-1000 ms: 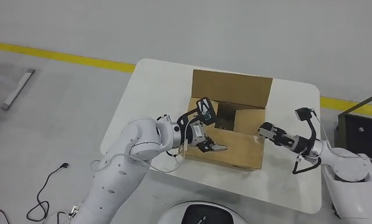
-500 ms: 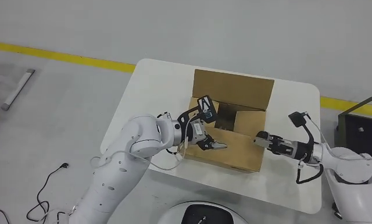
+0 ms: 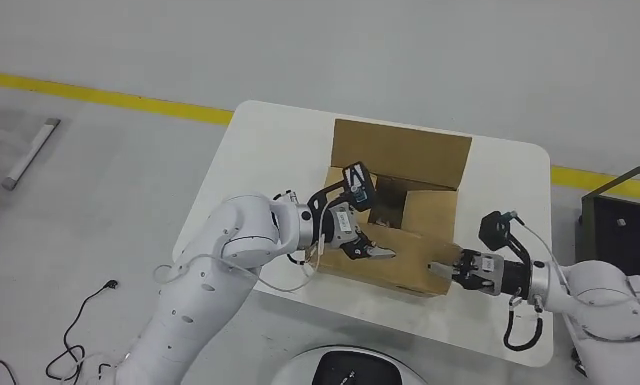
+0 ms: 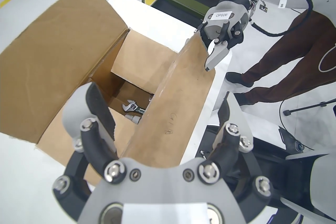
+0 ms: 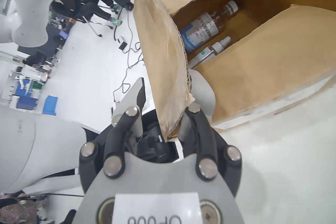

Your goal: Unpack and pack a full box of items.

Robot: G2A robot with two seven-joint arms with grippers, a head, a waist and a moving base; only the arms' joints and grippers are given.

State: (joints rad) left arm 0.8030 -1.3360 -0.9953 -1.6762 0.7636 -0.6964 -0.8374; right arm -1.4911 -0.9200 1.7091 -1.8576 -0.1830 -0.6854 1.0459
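My left gripper [image 4: 158, 93], fingers spread, straddles the front flap [image 4: 183, 83] of the box [image 3: 400, 150] on the table [image 3: 270, 155]. My right gripper [image 5: 170, 88], also unclosed, brackets that flap's corner.

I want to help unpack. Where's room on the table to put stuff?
Bare table left of the box, and a strip right of it. The near side is crowded: left tool and right tool are both at the flap.

Wrench [image 4: 132, 107] half hidden, bottle [image 5: 203, 28] partly hidden
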